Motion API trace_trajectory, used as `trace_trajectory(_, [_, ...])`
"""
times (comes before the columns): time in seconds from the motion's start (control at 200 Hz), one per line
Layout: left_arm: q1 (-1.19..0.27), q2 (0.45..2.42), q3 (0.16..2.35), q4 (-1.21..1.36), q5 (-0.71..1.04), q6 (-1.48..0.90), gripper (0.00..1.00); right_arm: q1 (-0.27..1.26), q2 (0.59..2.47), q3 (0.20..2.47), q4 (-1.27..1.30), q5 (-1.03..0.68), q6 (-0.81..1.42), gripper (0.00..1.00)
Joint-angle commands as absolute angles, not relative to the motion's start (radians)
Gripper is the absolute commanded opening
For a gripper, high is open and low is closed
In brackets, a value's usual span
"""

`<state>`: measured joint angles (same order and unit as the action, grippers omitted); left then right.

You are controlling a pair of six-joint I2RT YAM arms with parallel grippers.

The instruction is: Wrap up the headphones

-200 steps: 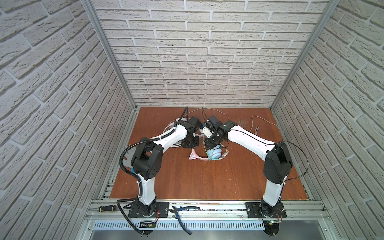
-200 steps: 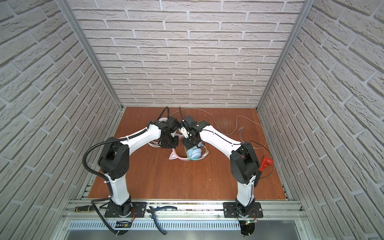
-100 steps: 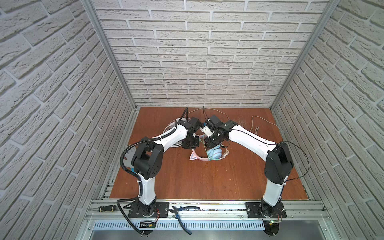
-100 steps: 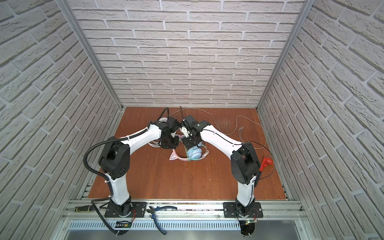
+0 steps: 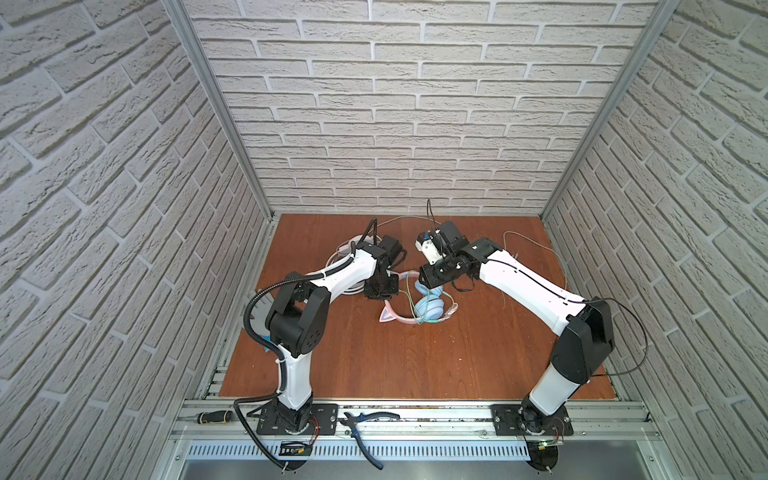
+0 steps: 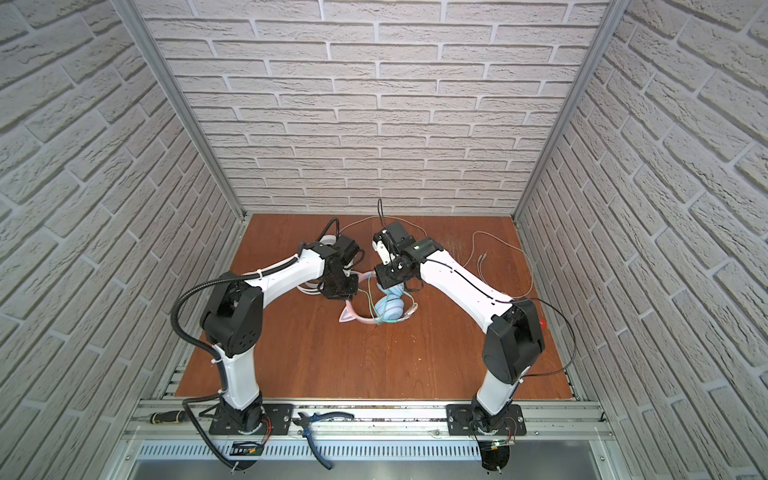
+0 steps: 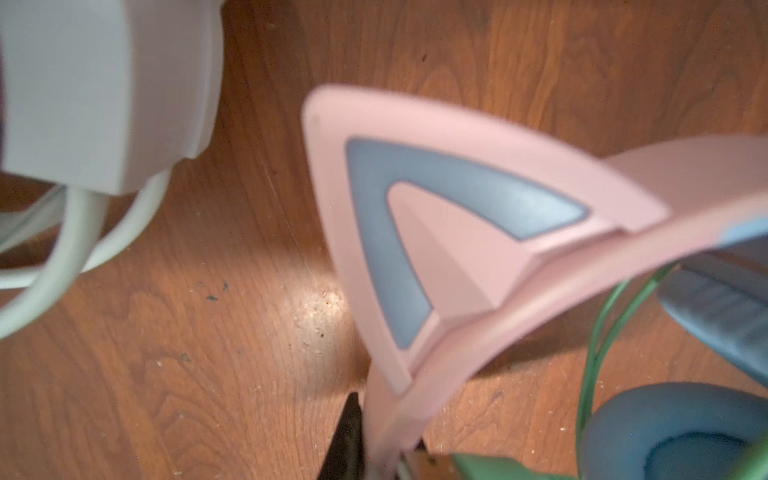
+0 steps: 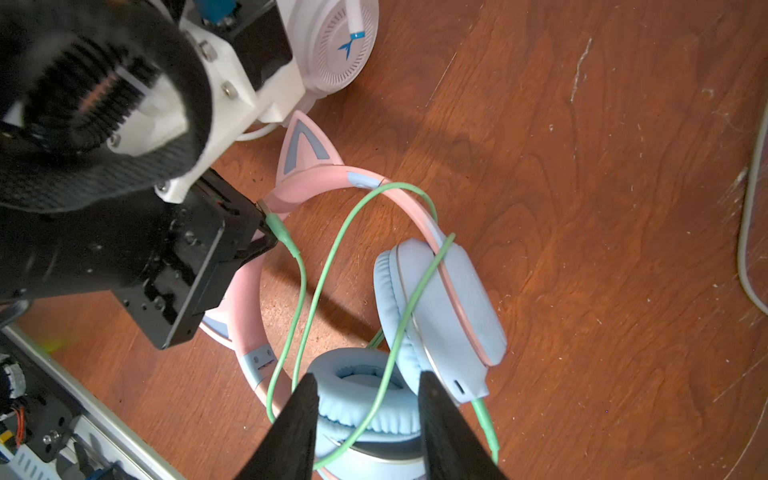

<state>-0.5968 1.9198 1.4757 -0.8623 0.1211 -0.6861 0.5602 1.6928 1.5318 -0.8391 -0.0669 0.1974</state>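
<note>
- The left gripper [image 8: 264,226] is closed on the plug end of the green cable [image 8: 283,235], just beside the pink band [image 8: 245,307].
- The right gripper [image 8: 368,390] has its jaws apart and grips nothing. A cable loop and one blue cup [image 8: 349,405] lie between them.
- The pink headphones [image 5: 417,308] lie mid-way across the table [image 5: 415,365], between both grippers, with the cable draped loosely over band and cups.
- The white headphones [image 8: 338,45] sit to the far left of them, close by the cat ear [image 8: 305,143].
- Risk: the loop is free, so a pull on the plug could slide slack off the cup or drag the light pair.
- Risk: if the right jaws close here, they may pinch the pad instead of the cable.
- Risk: the white cable [image 7: 72,232] lies near and could tangle.
</note>
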Motion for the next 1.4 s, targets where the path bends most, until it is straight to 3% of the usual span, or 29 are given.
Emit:
trace_trajectory(0.0, [-0.595,1.897,1.481,-0.869,0.156,-0.691,0.00,0.536,1.626,1.490,-0.802,-0.047,0.239,0.46])
trace_trajectory(0.46, [-0.572,1.765,1.390,-0.905,0.125,-0.658,0.00,0.477,1.404,1.259,-0.707,0.000,0.288,0.75])
trace_trajectory(0.52, [-0.567,1.744,1.362,-0.903,0.124,-0.653,0.00,0.475,1.398,1.247,-0.712,-0.003,0.290,0.86])
trace_trajectory(0.81, [-0.533,1.665,1.207,-0.874,0.109,-0.660,0.00,0.475,1.396,1.220,-0.709,-0.021,0.296,0.93])
trace_trajectory(0.87, [-0.525,1.649,1.179,-0.865,0.107,-0.660,0.00,0.475,1.398,1.221,-0.710,-0.023,0.293,1.00])
trace_trajectory(1.395, [-0.411,1.617,0.998,-0.759,0.060,-0.592,0.00,0.475,1.425,1.230,-0.710,-0.029,0.291,1.00])
